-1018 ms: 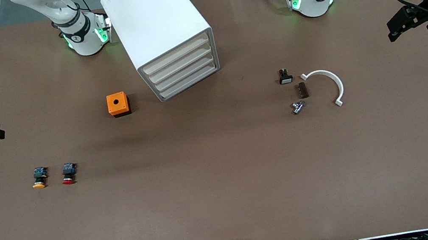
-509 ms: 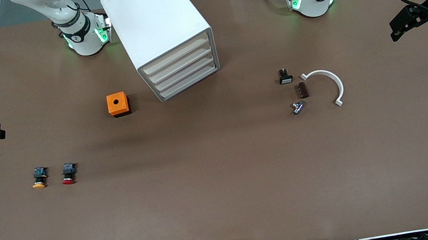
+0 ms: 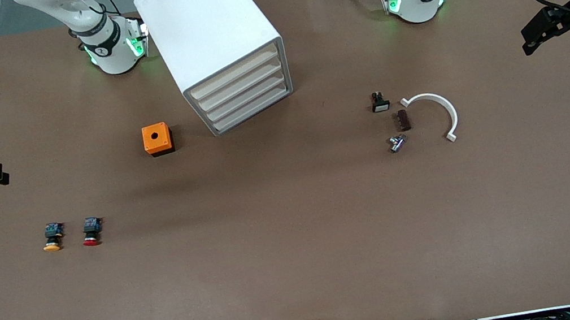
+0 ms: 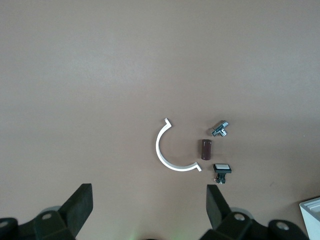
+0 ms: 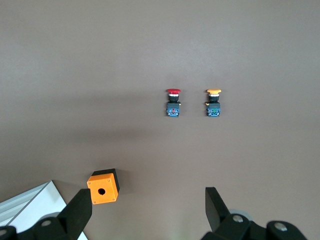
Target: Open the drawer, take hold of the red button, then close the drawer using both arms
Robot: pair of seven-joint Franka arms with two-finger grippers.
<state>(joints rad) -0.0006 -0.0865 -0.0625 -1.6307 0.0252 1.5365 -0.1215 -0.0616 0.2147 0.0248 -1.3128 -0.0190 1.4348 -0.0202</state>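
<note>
Orange box (image 3: pixel 157 139) beside cabinet; yellow-capped button (image 3: pixel 52 237) nearer the camera.

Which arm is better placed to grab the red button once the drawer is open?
Probably the right: the right gripper hangs open at the table end where the red button lies. The left gripper, also open, hangs at the other end.

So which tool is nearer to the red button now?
The right tool. It hangs at the right arm's end of the table, where the red button lies. The left tool is over the other end.
</note>
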